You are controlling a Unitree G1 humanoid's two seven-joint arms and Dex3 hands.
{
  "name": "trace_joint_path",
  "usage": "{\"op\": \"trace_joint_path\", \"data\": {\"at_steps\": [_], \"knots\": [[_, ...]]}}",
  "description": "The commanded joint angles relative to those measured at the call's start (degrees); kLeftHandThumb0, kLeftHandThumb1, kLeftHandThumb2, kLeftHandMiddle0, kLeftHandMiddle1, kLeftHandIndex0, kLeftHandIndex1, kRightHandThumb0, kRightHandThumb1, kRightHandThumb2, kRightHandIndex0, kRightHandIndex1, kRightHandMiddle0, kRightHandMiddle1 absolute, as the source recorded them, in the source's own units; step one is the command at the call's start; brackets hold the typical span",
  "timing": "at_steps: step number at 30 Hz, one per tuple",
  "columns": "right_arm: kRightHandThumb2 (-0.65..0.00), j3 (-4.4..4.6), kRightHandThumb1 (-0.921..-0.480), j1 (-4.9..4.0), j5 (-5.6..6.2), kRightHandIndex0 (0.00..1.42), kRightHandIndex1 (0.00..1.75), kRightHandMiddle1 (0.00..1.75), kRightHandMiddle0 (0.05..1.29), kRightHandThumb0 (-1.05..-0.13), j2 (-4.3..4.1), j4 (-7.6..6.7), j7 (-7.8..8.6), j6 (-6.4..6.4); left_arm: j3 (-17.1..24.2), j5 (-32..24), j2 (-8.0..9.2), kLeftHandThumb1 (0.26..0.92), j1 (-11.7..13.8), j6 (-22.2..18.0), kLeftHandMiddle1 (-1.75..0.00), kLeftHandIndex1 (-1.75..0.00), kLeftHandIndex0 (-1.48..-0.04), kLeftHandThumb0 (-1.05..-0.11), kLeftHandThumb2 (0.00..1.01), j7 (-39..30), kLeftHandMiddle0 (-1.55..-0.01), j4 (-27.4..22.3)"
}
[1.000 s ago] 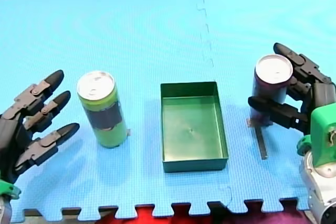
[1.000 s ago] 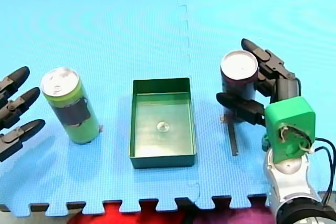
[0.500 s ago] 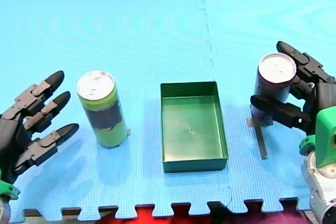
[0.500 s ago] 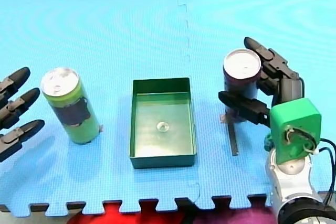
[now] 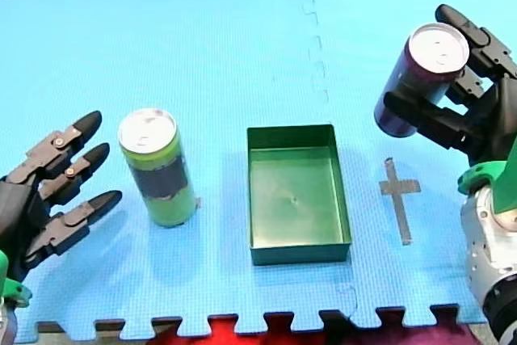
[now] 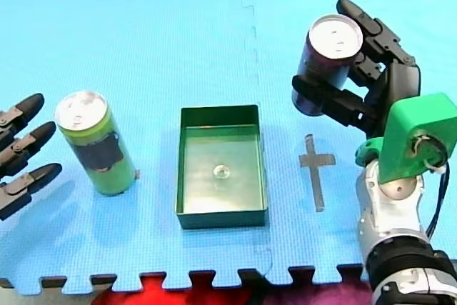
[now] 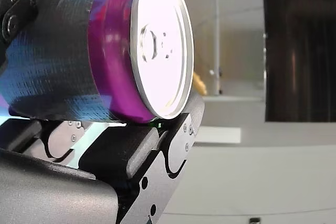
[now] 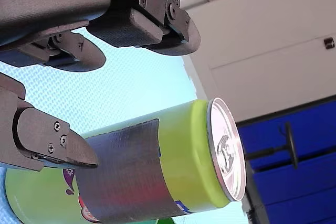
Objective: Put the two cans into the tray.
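While the head views give us the whole layout, the wrist views give us surfaces. From the head we see the right hand (image 5: 477, 111) with its fingers wrapped around the purple can (image 5: 420, 78), holding it tilted and off the blue foam mat (image 5: 202, 54), to the right of the tray (image 5: 299, 254) and beyond a grey tape cross (image 5: 400, 199). The green can (image 5: 159, 169) stands upright on the mat left of the tray, and neither can is in it. The left hand (image 5: 40, 199) is near that can, apart from it, holding nothing, fingers uncurled. The tray is a shallow green rectangle with thin walls. The first wrist view adds the purple can's silver lid (image 7: 160, 45) with its pull tab and a dark woven-looking band around the body. The second wrist view shows a like band (image 8: 121, 177) on the green can, and dark jointed fingers (image 8: 136, 19) near it.
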Motion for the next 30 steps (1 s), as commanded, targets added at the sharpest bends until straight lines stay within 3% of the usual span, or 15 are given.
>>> {"op": "trace_joint_path", "data": {"at_steps": [1, 10, 15, 22, 26, 30], "knots": [[0.0, 0.3, -0.743, 0.14, -0.44, 1.33, 0.0, 0.0, 1.21, -0.368, -0.01, -2.14, -0.63, 0.35, -0.1, 0.0, 0.04, 0.916, -0.1, -0.3, 0.0, 0.0, -0.45, -1.048, 0.0, 0.3, -0.5, -0.1], [0.0, 1.66, -0.74, 1.6, -2.16, 1.33, 0.0, 0.0, 1.22, -0.368, 0.69, -8.52, -3.0, 3.63, -0.6, 0.1, -0.16, 0.917, -0.2, 0.1, 0.0, 0.0, -0.45, -1.048, 0.0, 0.8, -0.5, -0.2], [0.0, 2.72, -0.738, 2.25, -3.37, 1.34, 0.0, 0.0, 1.22, -0.365, 0.89, -12.69, -4.3, 6.63, -0.8, 0.3, -0.27, 0.918, -0.1, 0.3, 0.0, 0.0, -0.46, -1.048, 0.0, 1.2, -0.5, -0.4], [0.0, 4.86, -0.738, 1.66, -6.47, 1.34, 0.0, 0.0, 1.22, -0.364, 1.22, -16.93, -6.48, 10.54, -1.4, 0.8, -0.51, 0.92, 0.0, 0.7, -0.01, 0.0, -0.46, -1.048, 0.0, 2.2, -0.51, -1.0], [0.0, 6.79, -0.739, 2.62, -9.29, 1.34, 0.0, 0.0, 1.22, -0.37, 1.83, -20.65, -8.44, 13.06, -1.7, 1.3, -0.77, 0.921, 0.1, 1.1, -0.01, 0.0, -0.46, -1.048, 0.01, 2.8, -0.51, -1.6], [-0.001, 8.41, -0.74, 4.07, -10.81, 1.33, 0.0, 0.0, 1.21, -0.38, 2.77, -24.9, -9.34, 15.89, -2.0, 1.6, -1.03, 0.921, 0.1, 1.4, -0.01, -0.01, -0.47, -1.048, 0.01, 3.4, -0.51, -1.9]]}}
